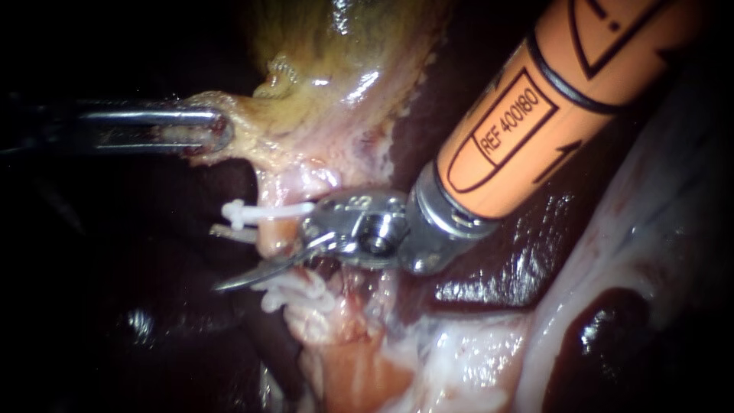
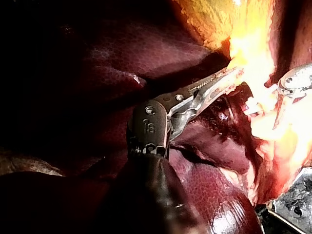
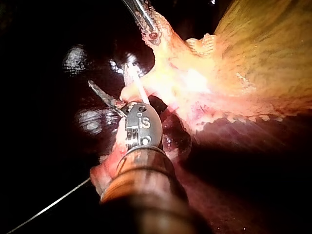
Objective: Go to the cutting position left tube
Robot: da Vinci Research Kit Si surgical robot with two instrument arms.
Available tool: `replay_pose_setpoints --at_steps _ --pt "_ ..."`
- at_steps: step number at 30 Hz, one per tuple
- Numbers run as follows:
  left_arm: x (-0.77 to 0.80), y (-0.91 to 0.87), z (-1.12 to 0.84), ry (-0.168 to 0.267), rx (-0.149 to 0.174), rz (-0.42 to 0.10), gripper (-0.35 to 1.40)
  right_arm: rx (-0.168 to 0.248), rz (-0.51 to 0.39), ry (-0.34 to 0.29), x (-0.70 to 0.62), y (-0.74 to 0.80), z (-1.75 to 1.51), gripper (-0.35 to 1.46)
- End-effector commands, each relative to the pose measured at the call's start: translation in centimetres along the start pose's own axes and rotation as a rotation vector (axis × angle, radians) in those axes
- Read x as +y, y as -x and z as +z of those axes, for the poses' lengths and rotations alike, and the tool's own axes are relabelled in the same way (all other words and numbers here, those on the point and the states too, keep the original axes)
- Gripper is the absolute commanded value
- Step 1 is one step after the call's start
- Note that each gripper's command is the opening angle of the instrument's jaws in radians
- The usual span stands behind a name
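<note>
My right instrument (image 1: 223,258) comes in on an orange shaft from the upper right, and its two thin blades are open. One blade (image 1: 256,274) lies on the near side of a pale pink tube (image 1: 269,239). The other blade's tip (image 1: 226,232) shows just beyond the tube. A white clip (image 1: 246,213) sits on the tube just above the blades, and more white clips (image 1: 297,294) sit below them. My left instrument (image 1: 208,131) is shut on a flap of the yellowish gallbladder (image 1: 336,69) and holds it out to the left. The right wrist view shows a blade (image 3: 104,96) beside the clip (image 3: 137,86).
Dark red liver (image 1: 489,268) lies around and under the tube. Pale, glistening tissue (image 1: 612,252) runs down the right side. In the left wrist view my left instrument (image 2: 222,82) grips bright yellow tissue, with my right instrument (image 2: 292,83) beyond it.
</note>
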Motion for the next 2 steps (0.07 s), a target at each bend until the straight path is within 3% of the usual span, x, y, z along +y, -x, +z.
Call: replay_pose_setpoints --at_steps 1,2 --pt "0.00 0.00 0.00 0.000 0.000 0.000 -0.35 -0.001 0.008 0.000 0.01 0.02 0.00 1.41" --pt "0.00 0.00 0.00 0.000 0.000 0.000 -0.35 -0.001 0.008 0.000 0.02 0.03 0.00 1.40"
